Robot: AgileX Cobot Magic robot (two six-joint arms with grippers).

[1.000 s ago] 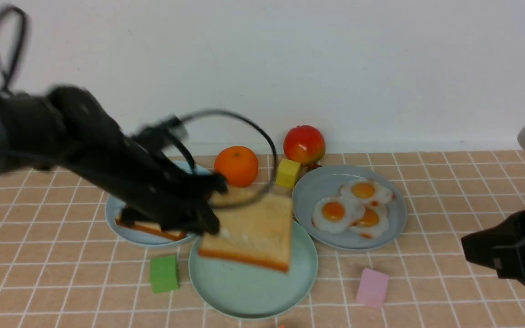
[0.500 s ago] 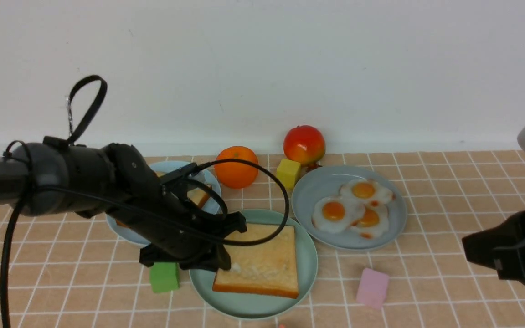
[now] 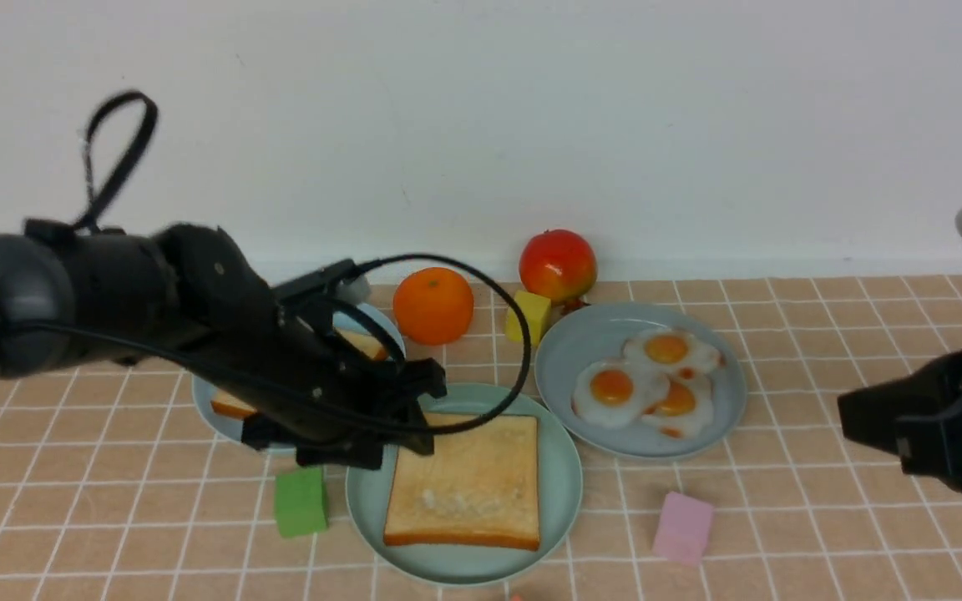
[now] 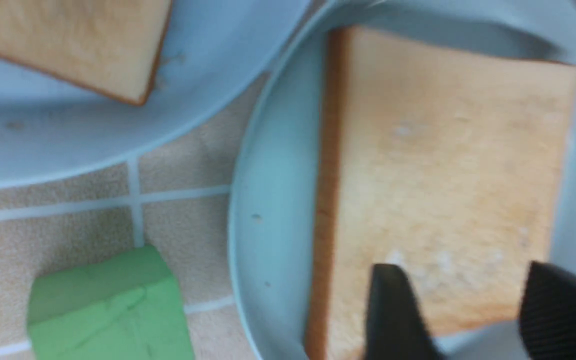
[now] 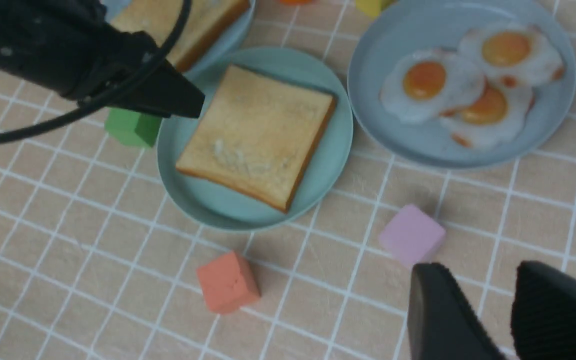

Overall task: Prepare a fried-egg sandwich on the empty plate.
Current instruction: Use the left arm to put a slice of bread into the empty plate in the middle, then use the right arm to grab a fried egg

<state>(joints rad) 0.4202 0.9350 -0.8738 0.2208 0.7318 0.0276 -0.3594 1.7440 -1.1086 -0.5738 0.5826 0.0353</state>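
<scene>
Two fingers of my left gripper [image 3: 429,416] stand spread wide, pinching nothing. They hang over the back-left part of the green plate [image 3: 563,488], and through the wrist camera I see the toast [image 3: 464,482] in the gap between them. I cannot tell whether a fingertip grazes the bread. That slice lies flat inside the green plate, its corners close to the rim.

My right gripper [image 5: 470,272] is also parted and empty, well to the right of the green plate, above bare tiles.

Three fried eggs [image 3: 612,386] overlap on a grey plate [image 3: 573,351] just behind and right of the green plate. A second slice [image 3: 235,405] rests on a blue plate [image 3: 204,388] behind-left, rims close together.

A green block [image 3: 301,501] sits just beside the green plate's left rim. A pink block [image 3: 681,527] is near its right, with open tiles between.
</scene>
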